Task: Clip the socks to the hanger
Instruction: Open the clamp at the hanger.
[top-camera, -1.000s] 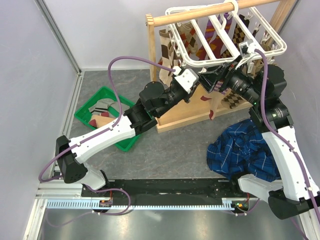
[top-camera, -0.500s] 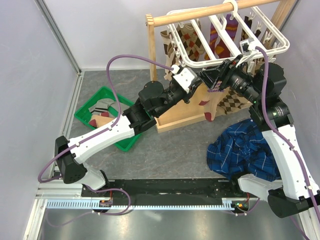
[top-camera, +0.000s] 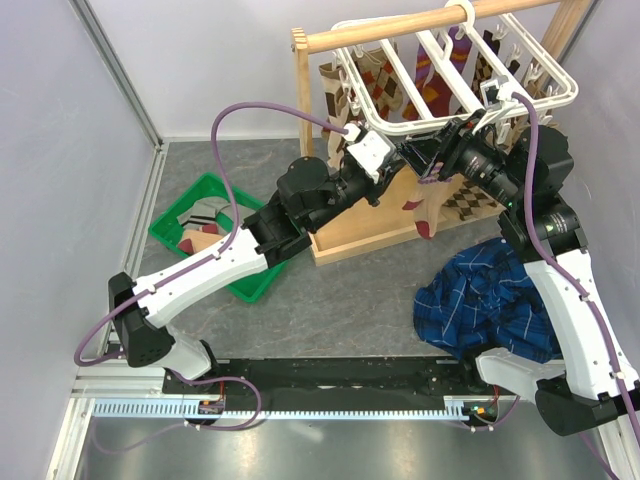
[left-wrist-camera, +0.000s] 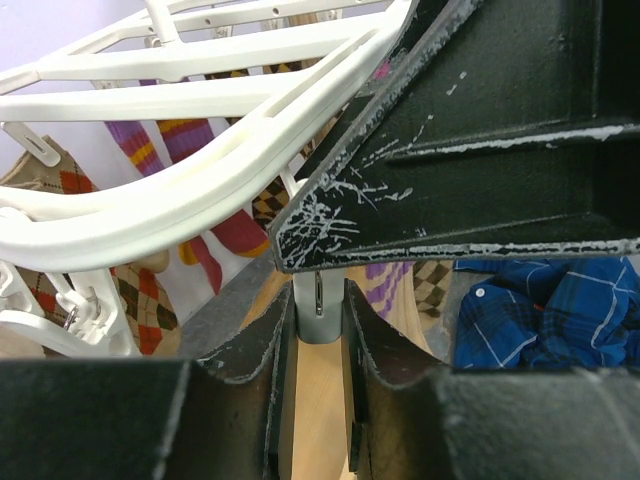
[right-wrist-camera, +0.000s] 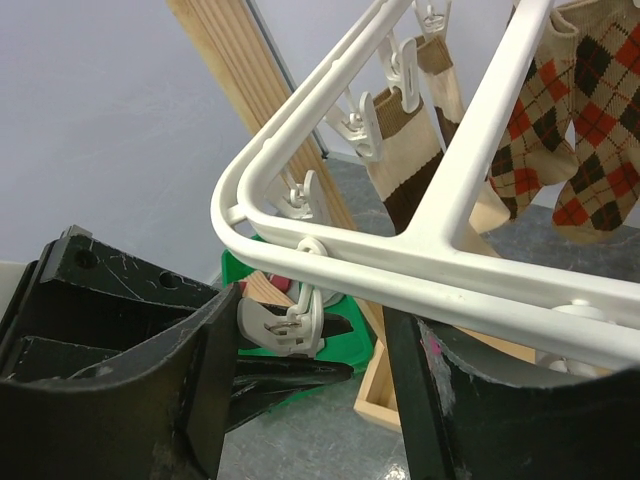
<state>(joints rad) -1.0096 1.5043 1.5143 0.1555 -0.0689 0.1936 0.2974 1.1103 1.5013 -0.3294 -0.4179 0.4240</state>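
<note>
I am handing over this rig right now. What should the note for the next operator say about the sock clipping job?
Left gripper: fingers closed on one clip under the edge of the hanger, as far as its wrist view shows.
Right gripper: open, with its fingers on either side of that same clip.
Tan sock with maroon toe: hangs just below both grippers; what holds it is hidden.
Done: other socks already hang from clips.
Left: this sock is not visibly clipped, and more socks wait in the green bin.
</note>
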